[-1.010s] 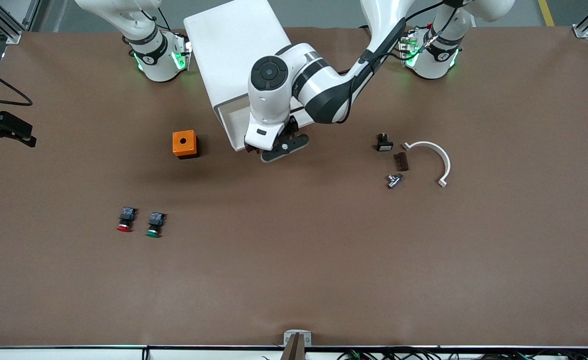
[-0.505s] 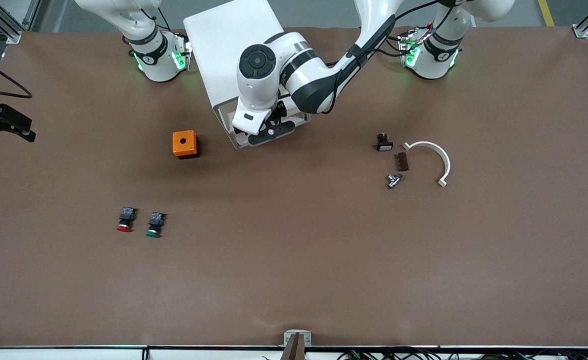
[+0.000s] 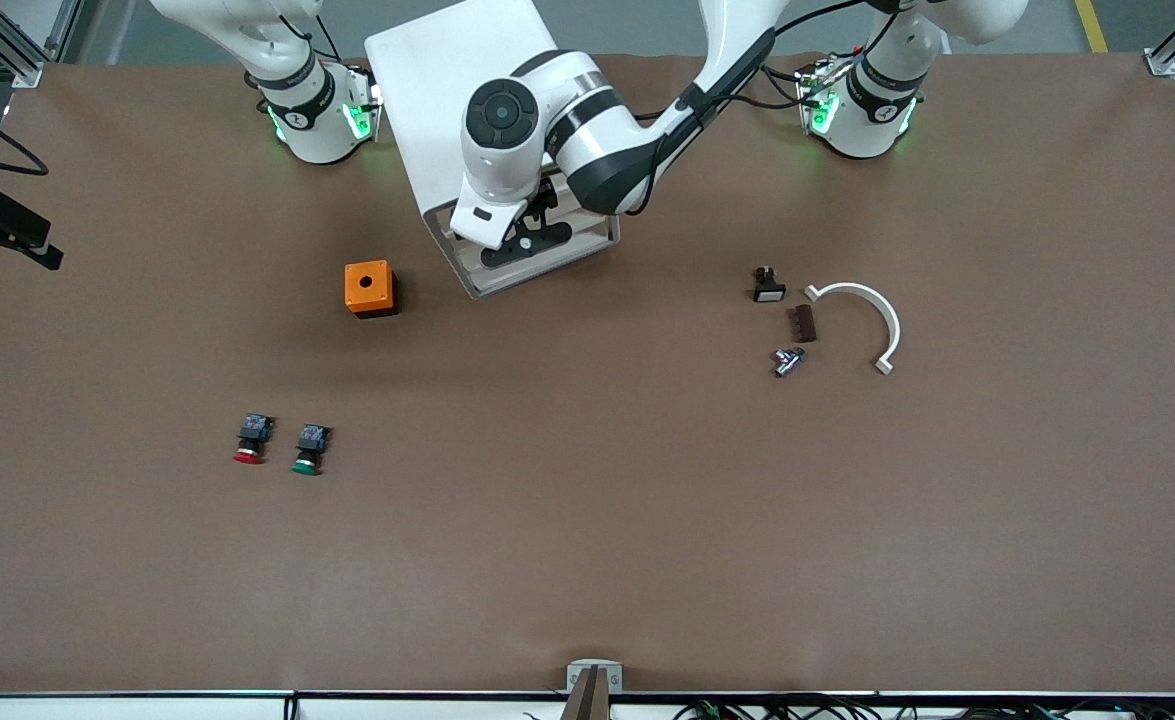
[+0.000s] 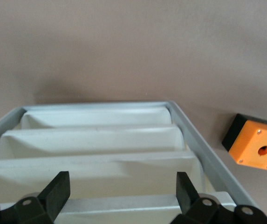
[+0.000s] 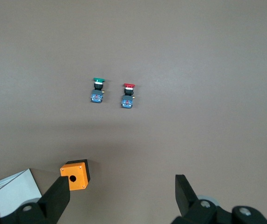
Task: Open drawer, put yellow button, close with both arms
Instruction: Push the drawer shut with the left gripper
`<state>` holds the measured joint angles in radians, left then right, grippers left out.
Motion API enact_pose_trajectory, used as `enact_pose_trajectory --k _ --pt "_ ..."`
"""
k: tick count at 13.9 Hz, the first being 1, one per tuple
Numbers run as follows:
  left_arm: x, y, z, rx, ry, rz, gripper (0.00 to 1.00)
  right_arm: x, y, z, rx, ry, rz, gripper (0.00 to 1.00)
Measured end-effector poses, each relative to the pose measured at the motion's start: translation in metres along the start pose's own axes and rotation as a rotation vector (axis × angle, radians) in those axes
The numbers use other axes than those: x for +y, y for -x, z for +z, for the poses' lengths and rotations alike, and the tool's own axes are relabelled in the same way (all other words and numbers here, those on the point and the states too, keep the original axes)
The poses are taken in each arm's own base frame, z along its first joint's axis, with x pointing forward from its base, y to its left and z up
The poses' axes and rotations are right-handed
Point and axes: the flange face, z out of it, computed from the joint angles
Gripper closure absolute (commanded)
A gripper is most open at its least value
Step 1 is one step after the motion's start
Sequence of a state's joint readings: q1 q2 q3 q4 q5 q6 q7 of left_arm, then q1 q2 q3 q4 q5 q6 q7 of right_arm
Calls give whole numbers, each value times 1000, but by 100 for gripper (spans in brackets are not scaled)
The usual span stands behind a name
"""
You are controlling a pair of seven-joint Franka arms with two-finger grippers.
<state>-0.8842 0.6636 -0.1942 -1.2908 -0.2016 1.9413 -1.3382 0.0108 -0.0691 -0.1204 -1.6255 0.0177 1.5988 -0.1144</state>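
Observation:
The white cabinet stands between the two arm bases, its front toward the front camera. My left gripper hangs close over that front, open with nothing between its fingers. In the left wrist view the left gripper looks down the stepped white drawer fronts; the drawer, the uppermost one, lies right under the fingertips. Whether it stands out of the cabinet I cannot tell. The yellow button is on the table beside the cabinet. My right gripper is open and empty, high over the table toward the right arm's end.
The yellow button, an orange cube with a hole, sits beside the cabinet toward the right arm's end. A red-capped button and a green-capped button lie nearer the front camera. A white curved piece and small parts lie toward the left arm's end.
My left gripper has moved from the table in front of the cabinet back toward the robots, onto the cabinet's front. Both grippers stayed open.

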Motion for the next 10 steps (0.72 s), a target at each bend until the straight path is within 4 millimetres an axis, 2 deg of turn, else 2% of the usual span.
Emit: enact_pose_trajectory --k 10 --pt "-1 -9 0 -29 10 -26 0 -12 1 2 -10 -12 16 0"
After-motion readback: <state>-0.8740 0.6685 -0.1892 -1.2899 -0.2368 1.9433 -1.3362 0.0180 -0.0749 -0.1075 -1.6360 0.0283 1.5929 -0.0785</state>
